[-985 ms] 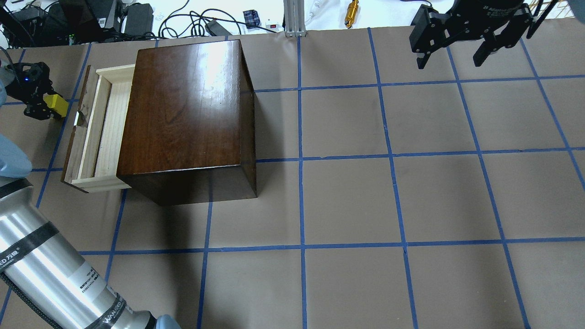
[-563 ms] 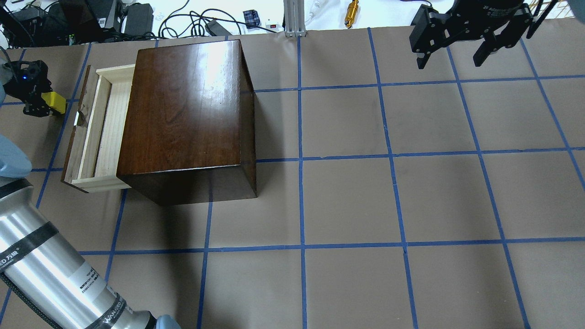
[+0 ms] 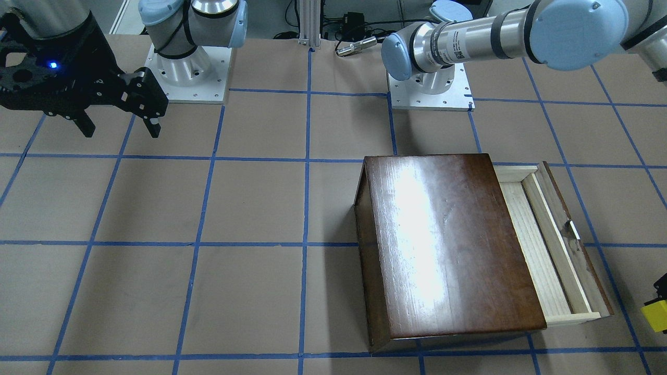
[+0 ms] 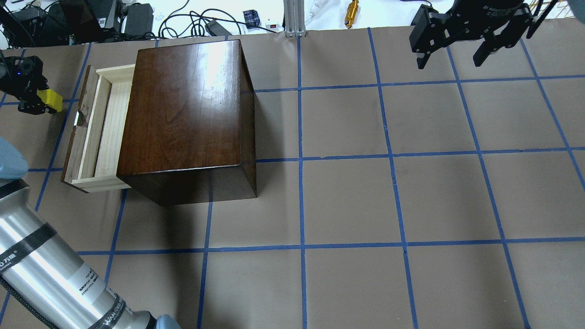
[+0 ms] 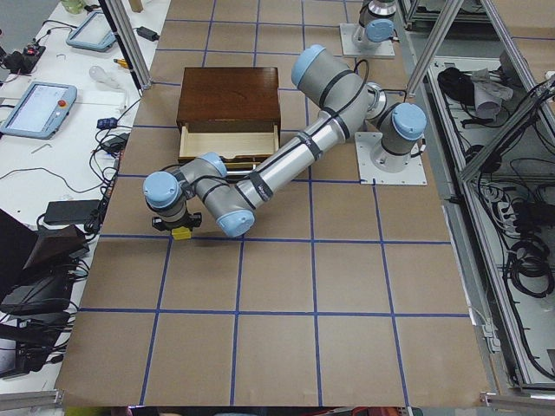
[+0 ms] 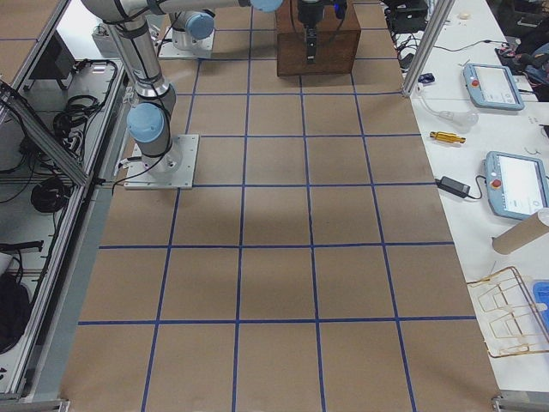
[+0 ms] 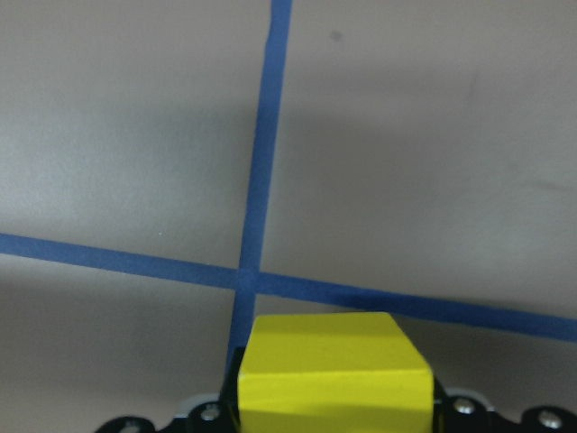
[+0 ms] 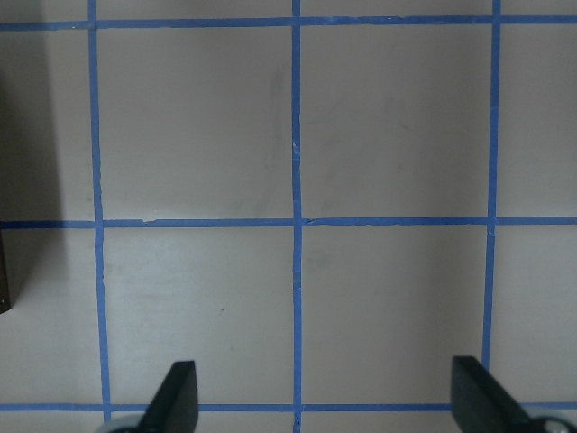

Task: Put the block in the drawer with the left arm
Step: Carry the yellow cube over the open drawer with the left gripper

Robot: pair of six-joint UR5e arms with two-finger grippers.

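Note:
The yellow block (image 4: 49, 100) is held in my left gripper (image 4: 42, 106), which is shut on it at the table's far left. It hangs just left of the drawer's dark front panel and outside the tray. The block fills the bottom of the left wrist view (image 7: 332, 370) above blue tape lines and shows at the front view's right edge (image 3: 657, 316). The drawer (image 4: 98, 128) is pulled out to the left of the dark-brown box (image 4: 187, 109), and its pale tray is empty. My right gripper (image 4: 452, 57) hangs open and empty at the far right.
My left arm's silver link (image 4: 55, 278) crosses the near left corner. Cables and power bricks (image 4: 137, 18), an aluminium post (image 4: 292, 18) and a brass cylinder (image 4: 352, 11) lie beyond the far edge. The brown paper with its blue tape grid stretches right of the box.
My left gripper with the yellow block has drifted a little to the left and toward the far edge, away from the drawer front. The right arm and the drawer have not moved.

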